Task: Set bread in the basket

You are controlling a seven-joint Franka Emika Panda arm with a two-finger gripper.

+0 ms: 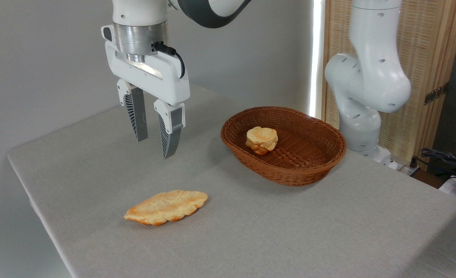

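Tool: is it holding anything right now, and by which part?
Nothing. The tool hangs open above the table; the bread lies untouched below.

Soft even light, faint shadows, sharp focus.

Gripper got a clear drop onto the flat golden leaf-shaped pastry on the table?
Probably yes. The gripper hangs open and empty above the grey table, and the flat golden leaf-shaped pastry lies alone below it, nothing alongside. The brown wicker basket with the small round bun sits off to the right.

one bread, one bun, one basket, one gripper
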